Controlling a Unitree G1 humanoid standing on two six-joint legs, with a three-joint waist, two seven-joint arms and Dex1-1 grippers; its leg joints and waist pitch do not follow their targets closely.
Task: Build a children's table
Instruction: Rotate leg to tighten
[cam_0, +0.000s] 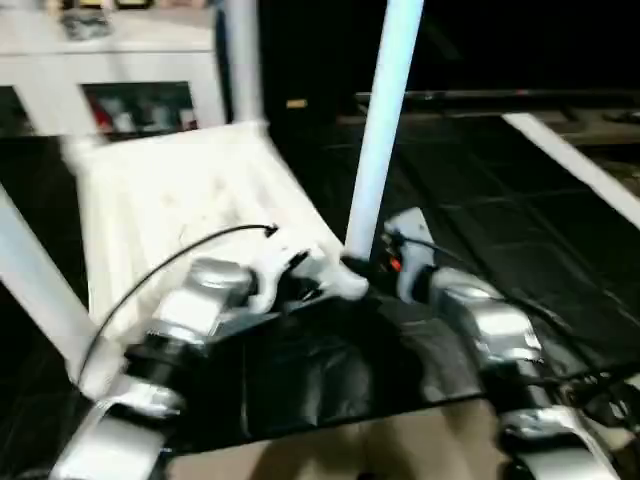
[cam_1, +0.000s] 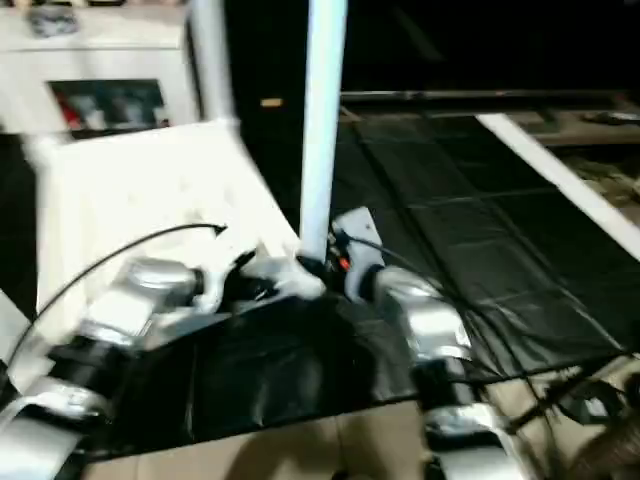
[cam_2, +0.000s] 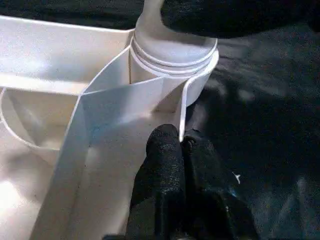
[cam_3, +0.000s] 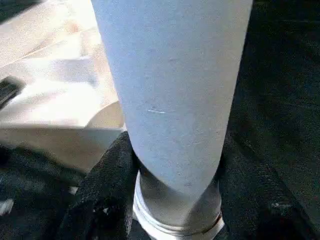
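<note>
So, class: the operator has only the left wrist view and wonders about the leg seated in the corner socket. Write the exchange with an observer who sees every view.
Operator: I see the leg seated in the corner socket. Is anything gripping it higher up?
Observer: Yes. The right gripper has a black finger on each side of the leg, just above its base.
Operator: Is the leg upright?
Observer: Nearly. In the head views it rises from the tabletop past the top edge, leaning slightly.
Operator: Are other legs fitted?
Observer: A second leg stands at the far corner, and a third leg shows at the left.
</note>
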